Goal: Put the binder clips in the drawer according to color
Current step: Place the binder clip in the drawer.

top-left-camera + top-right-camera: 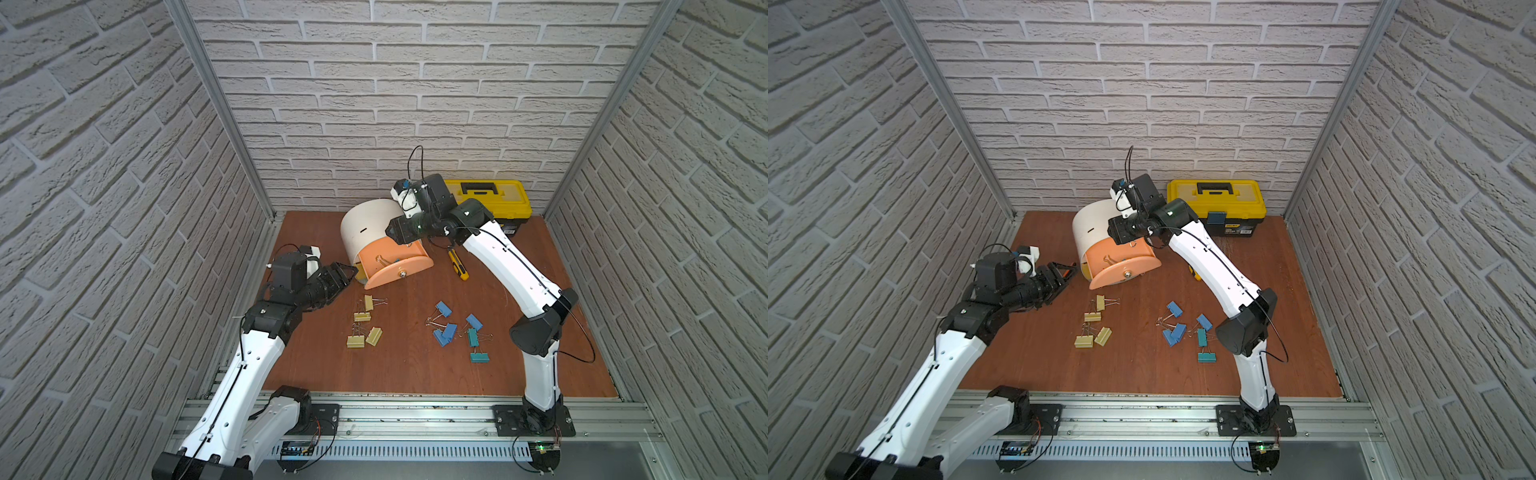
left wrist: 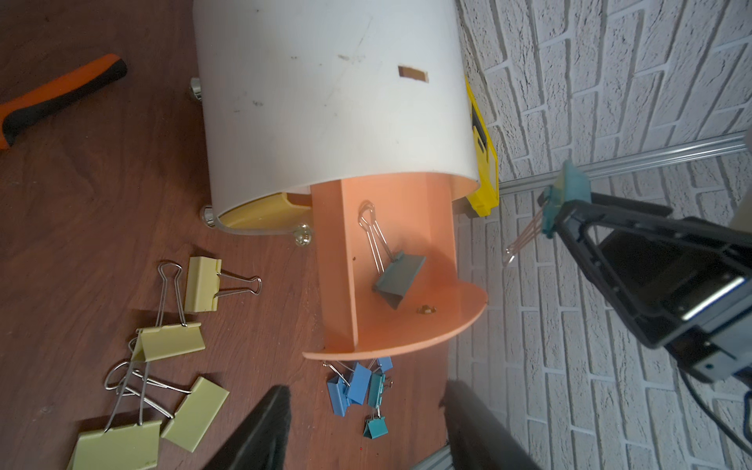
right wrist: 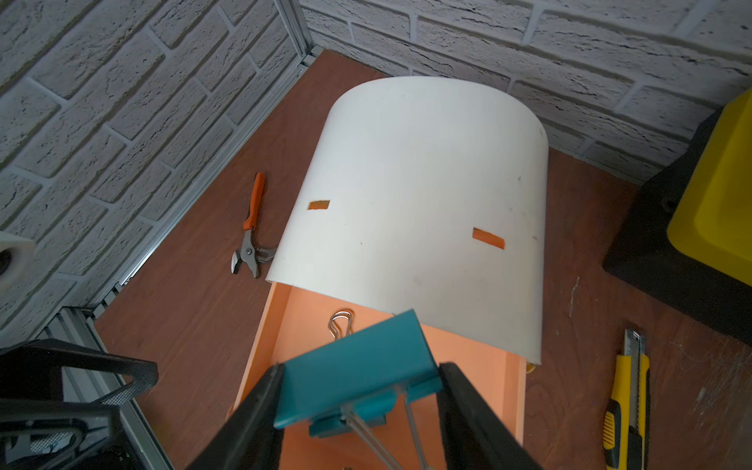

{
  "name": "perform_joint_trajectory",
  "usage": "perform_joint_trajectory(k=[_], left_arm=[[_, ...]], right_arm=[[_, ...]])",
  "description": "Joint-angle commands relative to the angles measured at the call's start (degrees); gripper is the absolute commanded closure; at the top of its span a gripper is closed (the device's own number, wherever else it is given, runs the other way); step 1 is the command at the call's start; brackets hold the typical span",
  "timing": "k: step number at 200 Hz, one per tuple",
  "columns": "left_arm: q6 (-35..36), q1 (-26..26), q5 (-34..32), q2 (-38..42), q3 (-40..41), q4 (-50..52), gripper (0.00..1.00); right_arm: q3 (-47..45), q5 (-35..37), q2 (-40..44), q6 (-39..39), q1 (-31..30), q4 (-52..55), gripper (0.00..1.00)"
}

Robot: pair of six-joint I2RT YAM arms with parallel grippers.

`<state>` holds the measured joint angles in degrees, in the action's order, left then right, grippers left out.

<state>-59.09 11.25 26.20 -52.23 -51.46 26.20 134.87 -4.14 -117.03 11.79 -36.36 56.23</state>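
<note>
Even, soft overhead light fills both top views, with faint shadows and bowed brick walls (image 1: 104, 166) at the edges. Wrist views blur the near tool fingers (image 3: 252, 423).

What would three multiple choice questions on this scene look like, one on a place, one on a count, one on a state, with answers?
1. Where is the teal clip in the right gripper? A inside the yellow drawer; B over the open peach drawer; C on the toolbox.
2. How many pale yellow clips lie on the table? A two; B four; C six.
3. How is the left gripper? A open and empty; B shut and empty; C shut on a clip.
Answers: 1 B, the right wrist view shows it above the drawer's floor. 2 B, four sit together in both top views. 3 A, its fingers stand apart, nothing between.
</note>
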Motion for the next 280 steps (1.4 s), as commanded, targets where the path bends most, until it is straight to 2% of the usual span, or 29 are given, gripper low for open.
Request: perform_joint_trajectory(k=[1, 67, 153, 228, 254, 280], left_arm=[[0.0, -0.4, -0.4, 1.1, 0.8, -1.1, 0.35], [0.1, -0.4, -0.4, 1.1, 1.2, -0.9, 0.35], [0.3, -0.5, 0.2, 0.3, 0.9, -1.4, 0.35], [0.3, -0.8, 0.2, 1.0, 0.8, -0.5, 0.35], [0.6, -0.8, 0.3, 1.0, 0.1, 0.6, 0.35], [2.1, -0.8, 0.1, 1.4, -1.2, 3.7, 0.35]], right_arm=[[1.5, 0.9, -0.8, -1.2, -0.6, -1.9, 0.52], [0.2, 1.7, -0.5, -2.0, -1.2, -1.9, 0.50], [-2.7, 2.9, 1.6, -1.8, -1.3, -3.8, 0.33], [-3.5, 5.2, 3.3, -1.7, -1.3, -3.2, 0.31], [-7.9, 7.6, 9.5, -1.2, -1.3, -2.5, 0.31], [-20.0, 11.0, 18.6, 0.9, -1.2, -3.3, 0.31]])
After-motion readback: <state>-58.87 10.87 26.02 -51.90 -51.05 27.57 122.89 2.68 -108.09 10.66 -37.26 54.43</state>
